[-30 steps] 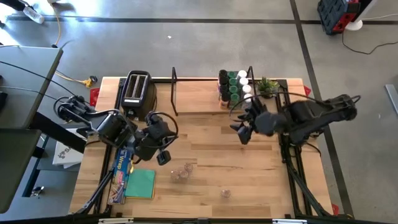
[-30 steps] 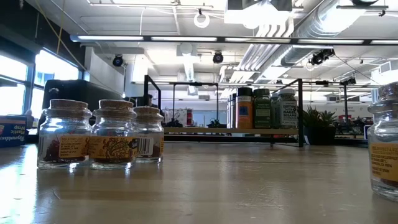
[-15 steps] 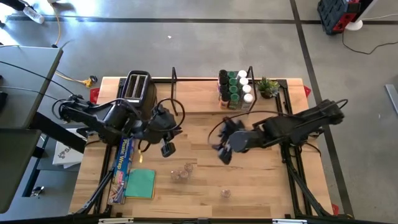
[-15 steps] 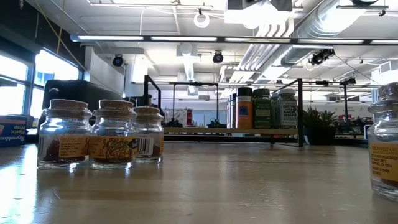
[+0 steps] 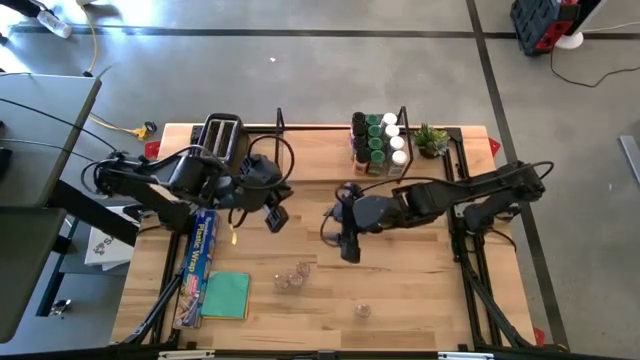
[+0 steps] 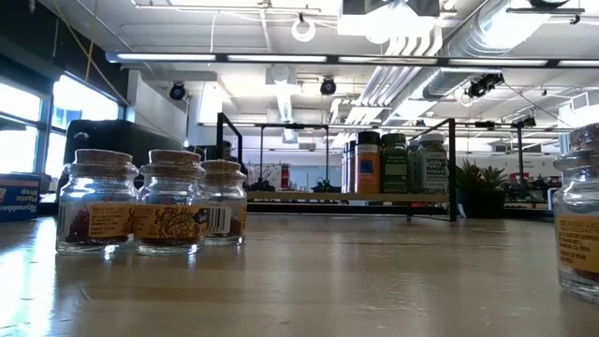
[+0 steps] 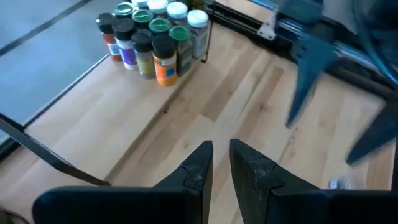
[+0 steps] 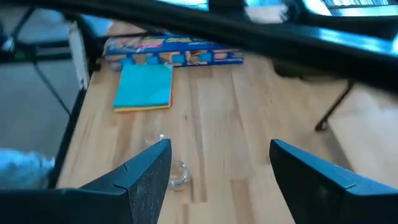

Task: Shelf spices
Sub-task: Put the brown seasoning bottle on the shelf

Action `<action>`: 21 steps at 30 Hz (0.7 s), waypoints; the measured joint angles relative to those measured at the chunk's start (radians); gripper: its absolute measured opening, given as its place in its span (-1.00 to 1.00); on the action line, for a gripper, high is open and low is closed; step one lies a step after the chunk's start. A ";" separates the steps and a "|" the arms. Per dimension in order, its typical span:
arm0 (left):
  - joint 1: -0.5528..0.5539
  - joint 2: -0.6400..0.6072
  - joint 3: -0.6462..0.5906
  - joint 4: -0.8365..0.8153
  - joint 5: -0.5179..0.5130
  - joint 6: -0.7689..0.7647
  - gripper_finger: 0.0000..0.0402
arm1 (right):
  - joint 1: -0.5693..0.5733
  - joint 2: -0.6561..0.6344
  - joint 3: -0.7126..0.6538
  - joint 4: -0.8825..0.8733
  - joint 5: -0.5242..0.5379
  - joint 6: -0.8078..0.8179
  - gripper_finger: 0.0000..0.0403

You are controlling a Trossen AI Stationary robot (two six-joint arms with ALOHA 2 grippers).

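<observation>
The shelf [image 5: 320, 155] stands at the table's far edge, with several spices [image 5: 378, 143] grouped upright on its right end [image 7: 152, 37]. Three cork-topped glass spice jars [image 5: 292, 278] stand together on the table near its front [image 6: 168, 201]. Another one [image 5: 363, 311] stands alone farther right [image 6: 576, 225]. My left gripper [image 5: 275, 215] hangs over the table in front of the shelf's left part, its fingers [image 7: 221, 165] shut with nothing between them. My right gripper [image 5: 345, 240] hangs open over mid-table, pointing toward the glass jars [image 8: 177, 174].
A toaster [image 5: 220, 140] stands at the far left beside the shelf. A small potted plant [image 5: 432, 138] is at the shelf's right end. A long blue box [image 5: 198, 262] and a teal pad [image 5: 227, 295] lie at the near left. Bare wood lies between the grippers and the shelf.
My right gripper has swung from in front of the shelf's jars toward the table's left and near edge, sinking and rolling about its own line, still open. My left gripper has gone toward the far edge and a little right, staying shut.
</observation>
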 joint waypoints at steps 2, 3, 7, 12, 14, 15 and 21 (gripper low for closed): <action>0.017 -0.011 0.000 -0.011 0.038 0.055 -0.75 | -0.008 0.000 -0.007 0.000 0.000 0.105 0.32; 0.028 -0.018 0.000 -0.023 0.076 0.082 -0.75 | -0.012 0.001 -0.014 0.009 0.000 0.163 0.32; 0.057 -0.063 0.000 -0.085 0.168 0.131 -0.75 | -0.020 0.026 -0.017 0.029 -0.020 0.227 0.32; 0.035 -0.153 0.000 -0.215 0.194 0.191 -0.75 | 0.002 0.026 -0.009 0.111 -0.035 0.235 0.32; 0.006 -0.201 0.000 -0.237 0.201 0.177 -0.75 | 0.028 0.028 0.035 0.068 -0.017 0.221 0.32; -0.012 -0.225 0.000 -0.236 0.207 0.180 -0.75 | 0.046 0.028 0.063 0.033 0.012 0.230 0.32; -0.178 -0.357 0.000 -0.122 0.291 0.181 -0.75 | 0.148 0.037 0.276 -0.276 0.302 0.499 0.32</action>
